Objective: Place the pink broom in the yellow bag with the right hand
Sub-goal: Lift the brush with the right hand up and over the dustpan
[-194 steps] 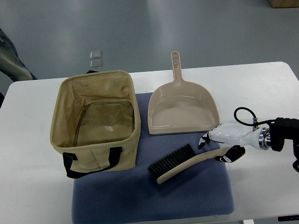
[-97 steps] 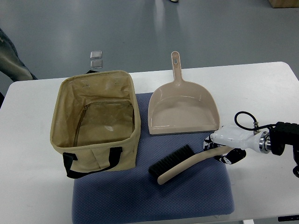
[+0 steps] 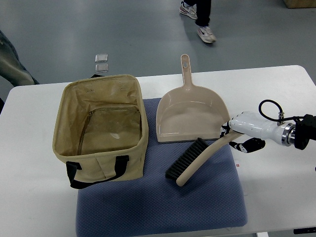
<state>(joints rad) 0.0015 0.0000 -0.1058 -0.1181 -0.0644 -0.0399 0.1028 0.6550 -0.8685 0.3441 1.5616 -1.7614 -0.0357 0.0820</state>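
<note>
the white right hand (image 3: 238, 135) with black fingertips has its fingers closed around the handle end of the pale pink, black-bristled hand broom (image 3: 197, 159). half a second ago the hand sat lower, gripping the handle with the broom lying flatter across the mat; now the hand has moved up and to the right, close to the dustpan's corner, and the broom has swung with it, so its brush head slants more steeply down and to the left of the hand. the bristle end looks to be touching the mat or just above it; which, i cannot tell.

just up and to the left of the hand lies one pale pink plastic dustpan (image 3: 192, 115), handle pointing away. under the broom is one blue-grey textured mat (image 3: 163, 207) on the white table (image 3: 276, 89). far left of the hand stands one open yellow fabric bag (image 3: 101, 131) with black handles, nothing seen in it; the broom is well apart from it. beyond the bag, on the floor, are two small clear squares (image 3: 101, 62). two shoes of a person (image 3: 198, 19) have come into view at the top.
</note>
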